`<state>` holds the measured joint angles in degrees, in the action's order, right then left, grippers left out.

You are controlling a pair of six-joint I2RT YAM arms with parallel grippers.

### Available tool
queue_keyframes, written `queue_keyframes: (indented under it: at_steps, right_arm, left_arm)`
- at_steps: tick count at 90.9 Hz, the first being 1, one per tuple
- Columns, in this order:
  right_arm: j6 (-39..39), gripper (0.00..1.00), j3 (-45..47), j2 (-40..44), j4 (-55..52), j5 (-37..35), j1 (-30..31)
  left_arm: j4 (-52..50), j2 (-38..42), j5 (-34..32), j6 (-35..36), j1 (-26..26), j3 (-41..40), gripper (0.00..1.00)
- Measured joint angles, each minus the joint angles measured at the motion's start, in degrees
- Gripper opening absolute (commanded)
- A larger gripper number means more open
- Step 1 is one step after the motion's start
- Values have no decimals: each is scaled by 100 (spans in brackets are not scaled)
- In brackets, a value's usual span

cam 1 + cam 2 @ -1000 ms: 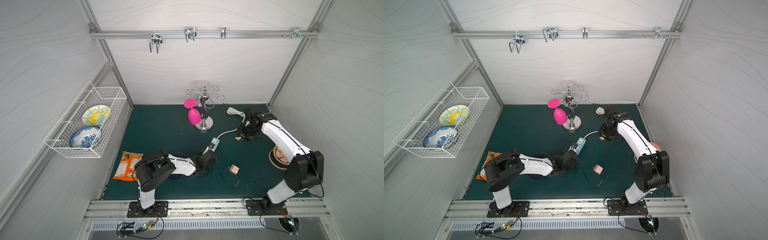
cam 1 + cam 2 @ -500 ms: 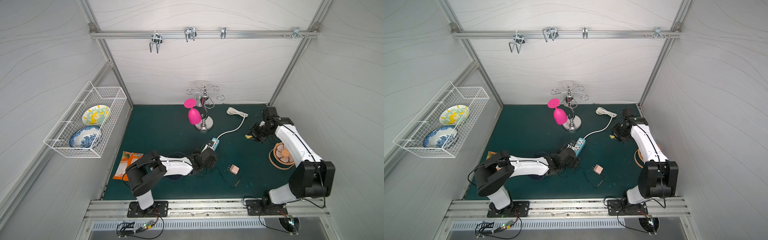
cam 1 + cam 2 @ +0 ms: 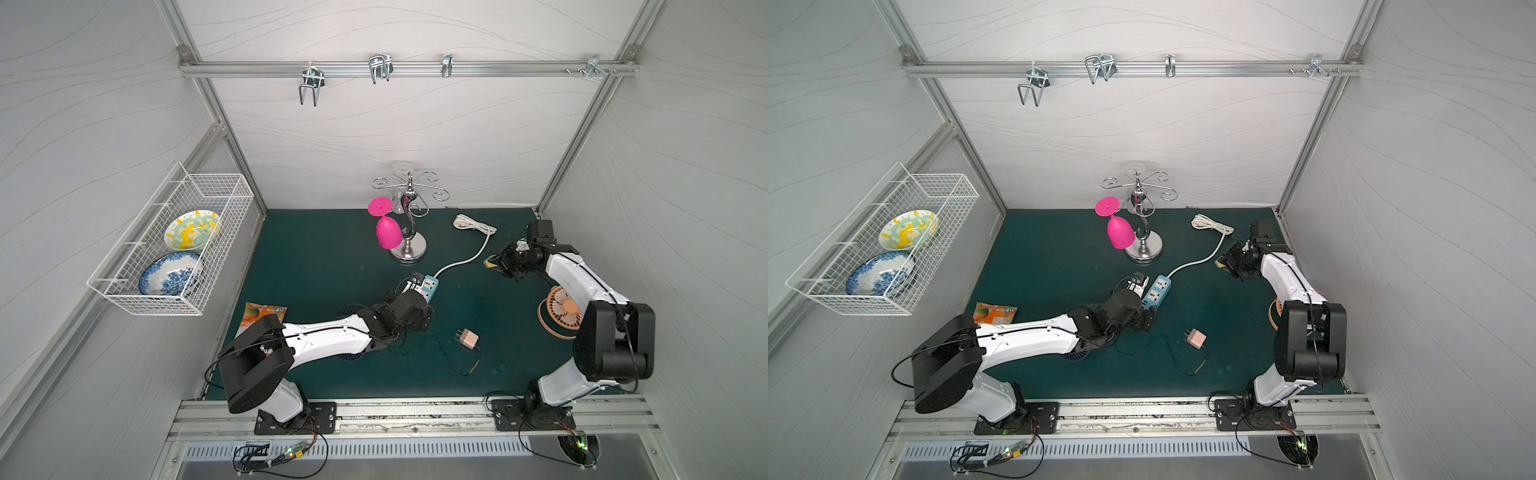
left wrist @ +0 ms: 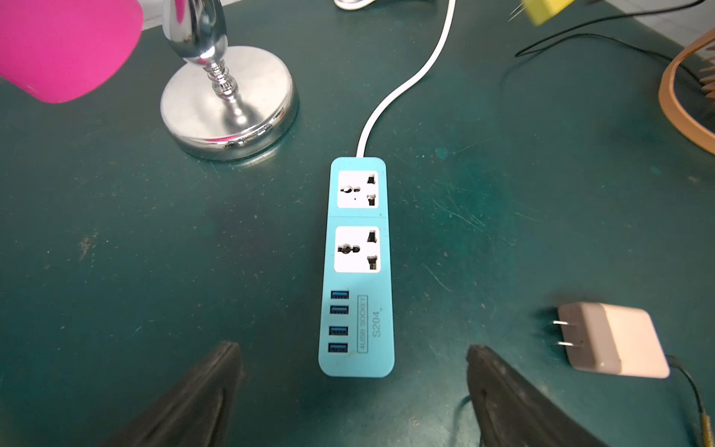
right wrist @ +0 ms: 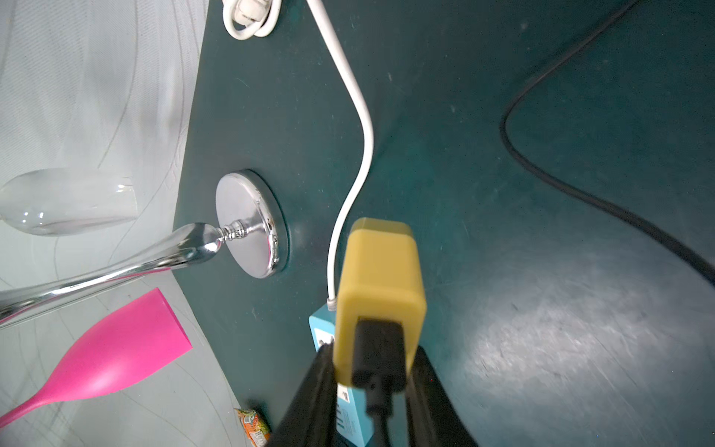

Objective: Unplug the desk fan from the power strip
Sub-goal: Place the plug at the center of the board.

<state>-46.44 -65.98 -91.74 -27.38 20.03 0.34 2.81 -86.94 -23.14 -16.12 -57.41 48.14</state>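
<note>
Now our left gripper (image 4: 352, 350) has sprung wide off the power strip (image 4: 358, 267), which lies on the bench (image 4: 116, 251) with both outlets bare, while our right gripper (image 5: 371, 356), clamped on the yellow plug (image 5: 379, 278), has carried it well clear, so we judge the unplugging done.

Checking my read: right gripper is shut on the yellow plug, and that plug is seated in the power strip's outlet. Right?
Not seated. The right gripper is shut on the yellow plug, but the plug is out of the power strip: the left wrist view shows both outlets empty, and both top views show it held apart from the strip.
</note>
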Motion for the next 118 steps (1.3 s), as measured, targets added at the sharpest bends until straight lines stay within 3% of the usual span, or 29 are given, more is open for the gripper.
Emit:
queue_keyframes:
  at_steps: [45,65,98,104,111,118]
  right_arm:
    - [-227,0,442,-680,1069,205,188]
    - [-225,9,621,-782,1287,219,232]
    - [-223,10,863,-782,1554,299,234]
    - [-223,15,890,-782,1596,304,234]
    - [-223,30,927,-778,1641,315,234]
    - [-221,36,981,-758,1685,319,234]
  left_arm:
    - [-46,101,-2,-76,-2,-50,96]
    - [-52,240,-9,-59,-2,-50,96]
    - [-101,313,-26,-61,-2,-50,97]
    - [-101,313,-26,-61,-2,-50,96]
    - [-101,313,-26,-63,-2,-50,97]
    - [-101,313,-26,-63,-2,-50,97]
